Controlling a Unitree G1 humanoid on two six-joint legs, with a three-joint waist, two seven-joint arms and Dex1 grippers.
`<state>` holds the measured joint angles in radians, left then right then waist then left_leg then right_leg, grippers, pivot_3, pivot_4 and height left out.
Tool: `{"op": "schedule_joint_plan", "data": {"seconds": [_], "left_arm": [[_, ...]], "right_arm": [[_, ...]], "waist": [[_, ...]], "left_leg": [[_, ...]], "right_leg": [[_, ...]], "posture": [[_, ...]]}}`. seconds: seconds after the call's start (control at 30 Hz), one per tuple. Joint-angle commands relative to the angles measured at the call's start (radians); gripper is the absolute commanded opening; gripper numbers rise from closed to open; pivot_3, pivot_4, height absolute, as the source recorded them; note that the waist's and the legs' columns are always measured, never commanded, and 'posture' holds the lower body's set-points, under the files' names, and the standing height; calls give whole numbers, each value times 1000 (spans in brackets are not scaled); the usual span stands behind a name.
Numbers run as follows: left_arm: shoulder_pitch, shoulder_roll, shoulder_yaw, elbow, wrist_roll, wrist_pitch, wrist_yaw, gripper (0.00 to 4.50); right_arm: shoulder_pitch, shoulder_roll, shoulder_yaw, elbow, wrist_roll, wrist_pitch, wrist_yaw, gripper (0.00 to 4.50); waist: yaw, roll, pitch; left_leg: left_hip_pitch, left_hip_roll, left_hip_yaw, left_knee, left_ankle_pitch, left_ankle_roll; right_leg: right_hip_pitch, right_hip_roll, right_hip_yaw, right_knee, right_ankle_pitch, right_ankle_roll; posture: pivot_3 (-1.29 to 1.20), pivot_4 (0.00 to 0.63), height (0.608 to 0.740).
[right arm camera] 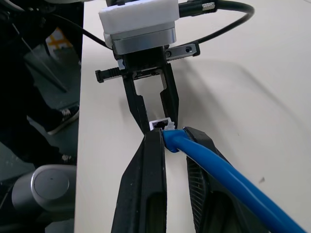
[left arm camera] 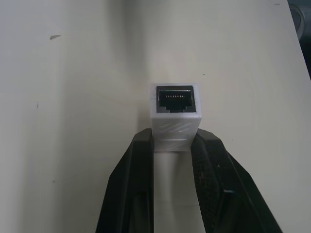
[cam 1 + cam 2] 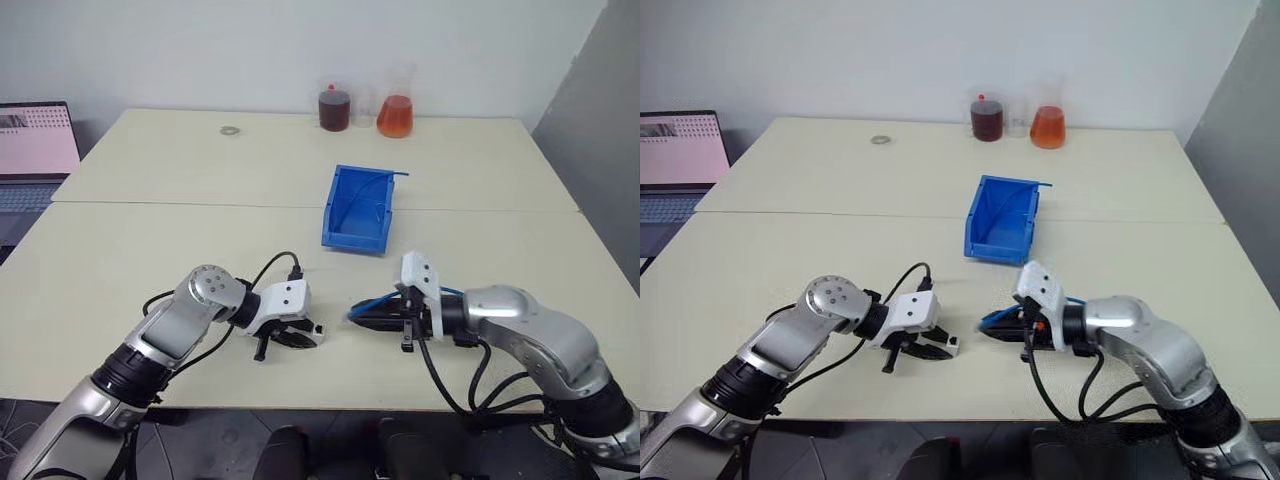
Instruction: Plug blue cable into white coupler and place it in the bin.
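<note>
Blue cable (image 1: 214, 165) seemingly nearing white coupler (image 2: 175, 114)

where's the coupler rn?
The coupler sits clamped in the left gripper above the table's near edge, its open port facing the cable in the right gripper.

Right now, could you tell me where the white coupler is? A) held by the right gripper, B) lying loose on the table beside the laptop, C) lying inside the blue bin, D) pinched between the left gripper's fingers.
D: the left wrist view shows the white coupler clamped between the left gripper's fingers, its open socket facing outward, above the table.
</note>
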<state>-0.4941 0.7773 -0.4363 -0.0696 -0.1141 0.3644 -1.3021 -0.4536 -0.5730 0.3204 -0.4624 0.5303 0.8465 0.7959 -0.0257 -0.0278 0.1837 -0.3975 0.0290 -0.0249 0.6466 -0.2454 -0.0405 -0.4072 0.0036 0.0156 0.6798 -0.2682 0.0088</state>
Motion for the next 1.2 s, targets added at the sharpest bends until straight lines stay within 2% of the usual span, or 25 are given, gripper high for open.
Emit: {"op": "schedule_joint_plan", "data": {"seconds": [0.03,0.17,0.4,1.0,1.2], "left_arm": [[6,-12,-25,3,27,7,-9,755],[9,-19,-22,-5,29,19,-10,755],[24,-28,-15,-28,28,46,-1,755],[29,-32,-9,-34,30,56,8,755],[33,-31,-6,-37,34,56,8,755]], "right_arm": [[-83,39,56,31,-12,40,10,271],[-150,67,161,104,-80,31,32,271],[-152,68,209,127,-138,14,47,271],[-154,56,229,163,-191,36,75,271],[-177,80,185,175,-164,58,76,271]], "waist": [[0,0,0],[0,0,0],[2,0,0],[2,1,-2],[1,1,-2]], "left_leg": [[0,0,0,0,0,0],[0,0,0,0,0,0],[0,-1,0,0,0,0],[1,-1,0,0,0,0],[2,0,0,0,0,0]], "right_leg": [[0,0,0,0,0,0],[0,-1,0,0,0,0],[0,-1,0,0,0,0],[1,-1,0,0,0,0],[1,-1,0,1,0,0]], "posture": [[0,150,740],[0,150,740],[0,150,740],[0,150,740],[0,150,740]]}}
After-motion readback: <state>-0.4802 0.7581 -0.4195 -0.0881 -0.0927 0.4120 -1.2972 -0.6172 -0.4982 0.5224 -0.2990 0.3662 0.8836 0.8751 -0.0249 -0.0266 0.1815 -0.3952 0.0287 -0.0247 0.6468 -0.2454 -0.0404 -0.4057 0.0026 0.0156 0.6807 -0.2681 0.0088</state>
